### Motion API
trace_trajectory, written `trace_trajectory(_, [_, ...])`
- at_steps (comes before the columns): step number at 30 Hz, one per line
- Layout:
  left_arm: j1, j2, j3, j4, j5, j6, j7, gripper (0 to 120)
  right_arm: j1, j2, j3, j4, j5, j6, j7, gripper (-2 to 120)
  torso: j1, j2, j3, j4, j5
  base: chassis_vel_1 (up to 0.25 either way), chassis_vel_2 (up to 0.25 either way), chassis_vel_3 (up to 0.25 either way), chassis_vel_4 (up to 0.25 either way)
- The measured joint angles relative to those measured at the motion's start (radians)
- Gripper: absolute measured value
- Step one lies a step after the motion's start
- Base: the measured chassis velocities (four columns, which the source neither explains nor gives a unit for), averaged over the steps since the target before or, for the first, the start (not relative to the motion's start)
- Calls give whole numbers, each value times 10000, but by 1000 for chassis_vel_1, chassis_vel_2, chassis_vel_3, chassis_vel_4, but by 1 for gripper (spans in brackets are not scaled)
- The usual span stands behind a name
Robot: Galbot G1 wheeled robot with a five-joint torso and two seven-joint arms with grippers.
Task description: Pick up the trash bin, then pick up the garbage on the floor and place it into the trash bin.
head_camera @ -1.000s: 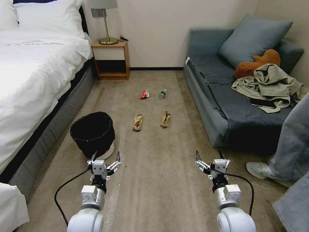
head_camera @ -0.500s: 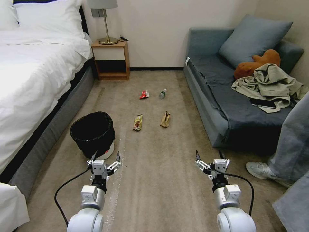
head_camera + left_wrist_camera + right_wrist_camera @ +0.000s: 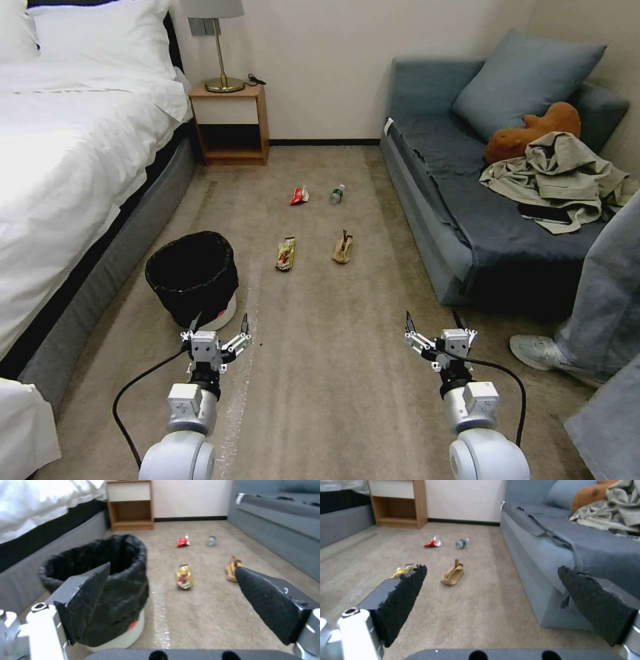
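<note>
The trash bin (image 3: pixel 193 277) (image 3: pixel 100 590), white with a black bag over its rim, stands on the beige carpet floor (image 3: pixel 320 373) beside the bed. My left gripper (image 3: pixel 219 327) (image 3: pixel 171 570) hovers open just in front of it. My right gripper (image 3: pixel 433 321) (image 3: pixel 491 570) is open too, over bare carpet near the sofa. The garbage lies farther ahead on the carpet: a red-white wrapper (image 3: pixel 299 195) (image 3: pixel 182 542) (image 3: pixel 432 542), a small clear bottle (image 3: pixel 337 194) (image 3: pixel 211 540) (image 3: pixel 462 543), a yellow-brown snack wrapper (image 3: pixel 286 253) (image 3: pixel 184 576) (image 3: pixel 401 571) and a crumpled brown paper bag (image 3: pixel 343 248) (image 3: pixel 230 568) (image 3: pixel 453 573).
A white bed (image 3: pixel 73 167) runs along the left. A blue sofa (image 3: pixel 467 207) with a cushion, plush toy and jacket lines the right. A wooden nightstand (image 3: pixel 230 123) with a lamp stands at the back wall. A person's leg and shoe (image 3: pixel 547 350) are at the right.
</note>
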Motion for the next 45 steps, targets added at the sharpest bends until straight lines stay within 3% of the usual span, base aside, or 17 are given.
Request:
trace_trajectory(3, [-148,71,-453,-712,-850,1248,-145,100,-576,-211,349,998,694,-1263,145,100,0,0,0,-3,-3,0,0,0,0])
trace_trajectory(6, [-250,121,-774,-1208,-1447,2121,-246,100,-1005,-365,603,1742,1210,-2212,244,100,0,0,0,-2,-4,0,0,0,0])
trace_trajectory(7, [-250,121,-774,-1208,-1447,2121,-246,100,-1005,-365,603,1742,1210,-2212,244,100,0,0,0,-2,-4,0,0,0,0])
trace_trajectory(9, [-343,169,-1069,-1664,-1990,2922,-336,100,-1384,-499,823,2396,1655,-3032,339,100,-1,1,0,-3,-6,0,0,0,0])
trace_trajectory(10, [-343,169,-1069,-1664,-1990,2922,-336,100,-1384,-499,823,2396,1655,-3032,339,100,-1,1,0,-3,-6,0,0,0,0])
trace_trajectory(12, [-440,217,-1358,-2122,-2535,3715,-420,100,-1499,-541,897,2611,1810,-3320,376,100,0,0,0,-2,-2,0,0,0,0])
trace_trajectory(15, [-505,248,-1559,-2436,-2908,4256,-484,100,-1515,-546,906,2630,1829,-3356,380,100,0,1,0,-2,-1,0,0,0,0])
trace_trajectory(22, [-536,296,-1638,-2499,-3107,4369,-498,100,-1265,-1032,705,2600,2681,-3808,436,100,-1,0,0,3,-9,0,0,0,0])
trace_trajectory(24, [-732,796,-2038,-2616,-3858,4416,-615,100,-1272,-1039,592,2526,2679,-3822,439,100,0,1,-1,-3,3,0,0,0,0])
trace_trajectory(26, [-794,933,-2102,-2578,-4045,4416,-648,100,-1287,-1027,554,2507,2659,-3817,438,100,-1,1,-1,-1,4,0,0,0,0])
trace_trajectory(27, [-929,1149,-2209,-2229,-4323,4464,-791,100,-1317,-992,488,2476,2588,-3787,434,100,0,1,0,-1,-10,0,0,0,0])
trace_trajectory(32, [-1293,1501,-2356,-1479,-4675,4518,-1027,100,-1366,-953,414,2437,2457,-3715,420,100,-1,1,0,-2,-4,0,0,0,0])
trace_trajectory(34, [-1812,1870,-2459,-756,-5033,4630,-1322,100,-1408,-951,425,2414,2412,-3650,409,100,0,0,0,-2,-6,0,0,0,0])
trace_trajectory(35, [-1812,1870,-2459,-756,-5033,4630,-1322,100,-1408,-951,425,2414,2412,-3650,409,100,0,0,0,-2,-6,0,0,0,0])
trace_trajectory(38, [-2257,2134,-2466,-500,-5785,4951,-1789,100,-1443,-954,459,2381,2389,-3594,406,100,0,0,0,-1,-6,0,0,0,0])
trace_trajectory(40, [-2876,2352,-2405,-229,-6656,5346,-2396,100,-1475,-917,464,2299,2302,-3510,402,100,0,0,1,-3,-5,0,0,0,0])
trace_trajectory(45, [-3467,2626,-2291,337,-7130,5517,-2950,100,-1480,-827,386,2208,2208,-3451,401,100,0,1,1,-3,-5,0,0,0,0])
